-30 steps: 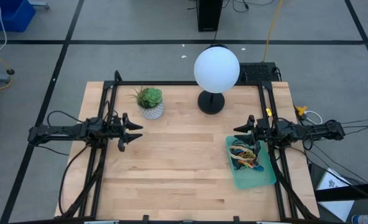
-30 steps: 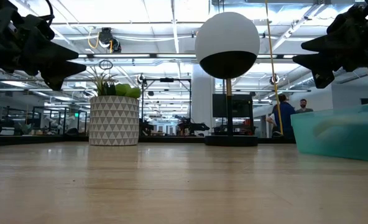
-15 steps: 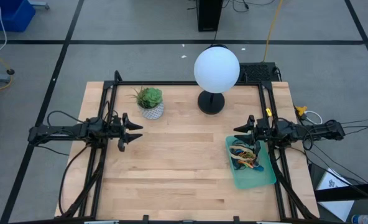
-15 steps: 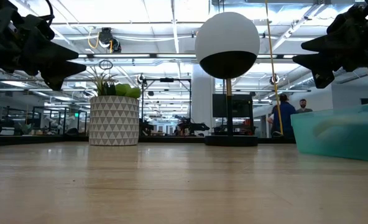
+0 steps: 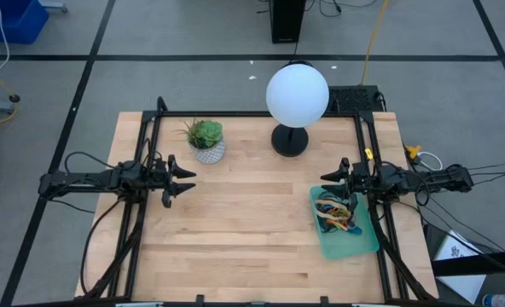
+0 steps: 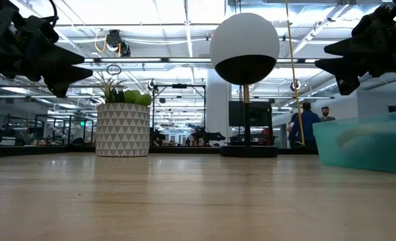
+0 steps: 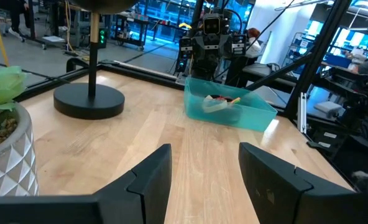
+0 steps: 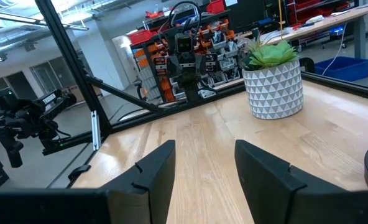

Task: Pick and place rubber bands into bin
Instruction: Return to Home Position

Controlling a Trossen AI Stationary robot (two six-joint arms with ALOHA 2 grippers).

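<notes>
On table, right side: bin, teal, with rubber bands heaped at far end; single loops hard to separate, far edge partly masked by right gripper, raised, fingers spread, empty. Low view: bin cropped at frame edge, contents not discernible through wall. Opposite, left gripper, likewise spread, empty, near plant pot. Globe lamp at back centre, apart from both.

You see a smooth, pale wooden bench, a translucent teal plastic bin and a smooth white lamp globe.
</notes>
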